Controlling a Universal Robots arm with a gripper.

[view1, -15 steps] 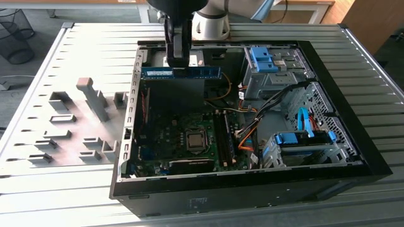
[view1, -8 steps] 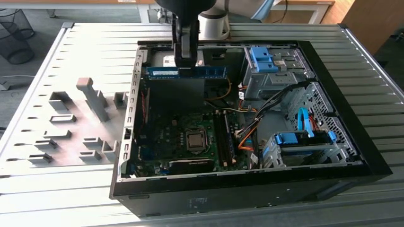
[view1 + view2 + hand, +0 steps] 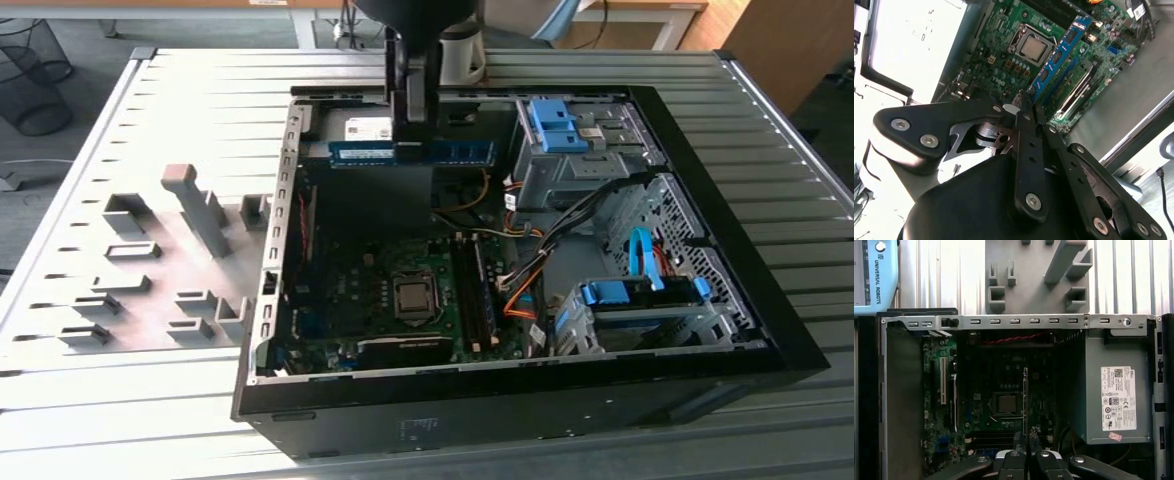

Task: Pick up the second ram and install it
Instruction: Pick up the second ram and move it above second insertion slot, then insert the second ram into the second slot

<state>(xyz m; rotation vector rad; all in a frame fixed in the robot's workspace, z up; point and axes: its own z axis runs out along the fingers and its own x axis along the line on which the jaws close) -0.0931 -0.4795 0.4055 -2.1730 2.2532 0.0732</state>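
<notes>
One gripper (image 3: pixel 1026 102) sits closest to my cameras, and its jaws are clamped on the second ram (image 3: pixel 1056 57), pinching the stick near its middle, as seen in the exterior view. In the second wrist view the blue-green stick runs away from the fingers (image 3: pixel 1030 131) over the motherboard (image 3: pixel 1004 32), with its row of black chips facing the camera. In the first wrist view I see the same stick edge-on (image 3: pixel 1026 400), a thin line rising from the gripper (image 3: pixel 1027 447) above the processor socket (image 3: pixel 1005 403).

From the exterior view I note the arm (image 3: pixel 414 60) reaching down over the open computer case (image 3: pixel 747 330), with the gripper (image 3: pixel 414 135) holding the second ram (image 3: pixel 414 152) level and well above the board, up near the far wall of the case. The stick is not seated; it hangs in the air across the fingers, apart from the memory slots (image 3: pixel 474 290) that run beside the processor socket (image 3: pixel 415 297) on the motherboard (image 3: pixel 334 290).

Further out, I record the power supply box with a white label (image 3: pixel 1117 400) at one side of the case. Beyond the case wall, grey fixture blocks (image 3: pixel 174 260) stand on the slatted metal table (image 3: pixel 80 180), on the exterior view's left. Blue drive brackets (image 3: pixel 554 125) sit at the exterior view's right.
</notes>
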